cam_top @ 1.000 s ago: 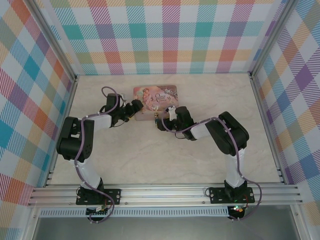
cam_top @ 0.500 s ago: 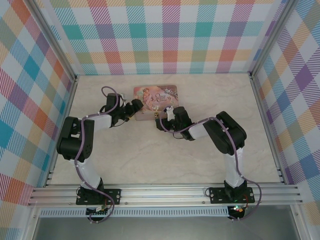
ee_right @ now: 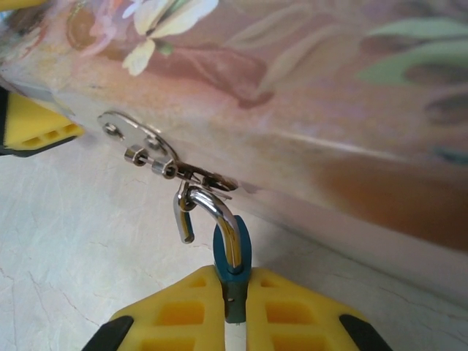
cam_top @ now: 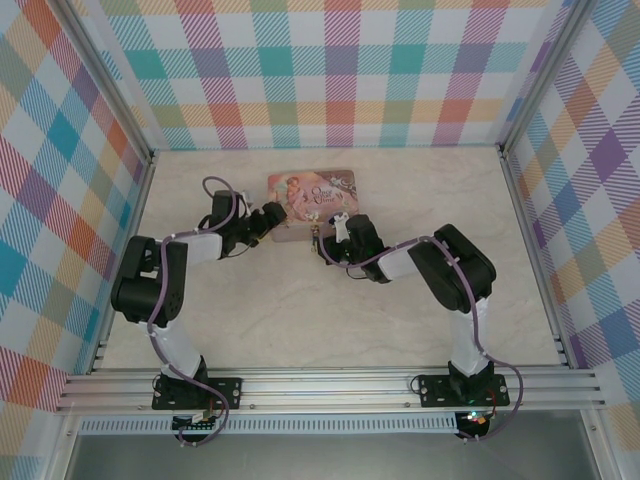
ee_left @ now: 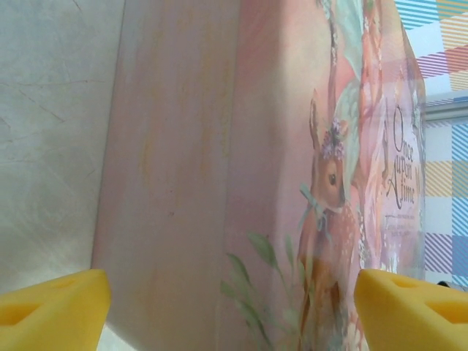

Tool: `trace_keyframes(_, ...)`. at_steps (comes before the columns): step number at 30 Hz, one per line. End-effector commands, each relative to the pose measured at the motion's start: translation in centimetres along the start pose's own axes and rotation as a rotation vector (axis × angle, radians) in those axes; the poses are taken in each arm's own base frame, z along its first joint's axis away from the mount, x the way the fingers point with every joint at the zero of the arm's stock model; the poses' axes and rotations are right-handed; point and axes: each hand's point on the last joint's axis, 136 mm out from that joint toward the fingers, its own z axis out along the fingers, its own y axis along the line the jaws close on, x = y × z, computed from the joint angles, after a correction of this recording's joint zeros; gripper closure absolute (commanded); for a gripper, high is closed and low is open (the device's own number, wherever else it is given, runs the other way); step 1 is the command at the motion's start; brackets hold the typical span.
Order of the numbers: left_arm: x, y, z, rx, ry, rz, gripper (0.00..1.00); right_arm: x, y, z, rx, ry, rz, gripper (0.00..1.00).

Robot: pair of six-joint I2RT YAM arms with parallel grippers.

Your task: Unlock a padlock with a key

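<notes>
The pink illustrated tin [cam_top: 311, 190] lies at the back middle of the table. The blue padlock [ee_right: 232, 252] hangs from the tin's front hasp [ee_right: 208, 178] by its silvery shackle [ee_right: 216, 212], whose free end [ee_right: 183, 223] stands out of the body. My right gripper [ee_right: 234, 311] is shut on the padlock's body, at the tin's front edge [cam_top: 321, 238]. A dark grey piece [ee_right: 232, 301] sits under the blue body between the pads; I cannot tell whether it is the key. My left gripper [ee_left: 234, 314] is open, its fingers astride the tin's left front corner [cam_top: 268, 218].
The hasp has a metal plate with small hinge barrels. A yellow fingertip of the left gripper [ee_right: 33, 124] shows left of it. Checked walls enclose the cream table [cam_top: 330, 310], with open room in front of both arms.
The right gripper with the padlock has stayed in place. The left arm has hardly moved.
</notes>
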Motion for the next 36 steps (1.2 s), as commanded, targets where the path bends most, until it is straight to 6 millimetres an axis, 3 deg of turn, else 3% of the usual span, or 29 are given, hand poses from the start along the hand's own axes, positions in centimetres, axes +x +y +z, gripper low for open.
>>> trace_keyframes(1,-0.2,-1.6,-1.7,0.026,-0.039,0.048,0.14,-0.7,-1.5,-1.2,0.127,-0.004,0.004,0.90)
trace_keyframes(8,0.2,-4.2,-5.3,-0.007,-0.143,0.183,0.14,0.2,-4.4,-2.9,0.318,0.043,0.037,0.91)
trace_keyframes(12,0.6,-7.4,-7.0,0.010,-0.190,0.279,0.14,0.7,-5.5,-3.8,0.395,0.068,0.039,0.91)
trace_keyframes(15,0.8,-9.6,-7.1,0.036,-0.192,0.314,0.14,0.8,-6.3,-4.5,0.451,0.083,0.036,0.91)
trace_keyframes(21,1.2,-13.4,-4.1,0.136,-0.120,0.317,0.14,0.5,-6.0,-4.8,0.439,0.066,0.017,0.91)
trace_keyframes(24,1.6,-14.1,-2.0,0.147,-0.082,0.325,0.14,0.3,-5.4,-4.6,0.401,0.053,0.020,0.91)
trace_keyframes(30,2.4,-13.4,1.9,0.129,-0.012,0.333,0.15,0.0,-5.1,-4.4,0.371,0.042,0.050,0.91)
trace_keyframes(36,3.7,-12.4,4.5,0.096,0.039,0.360,0.15,0.0,-5.3,-4.5,0.372,0.037,0.085,0.91)
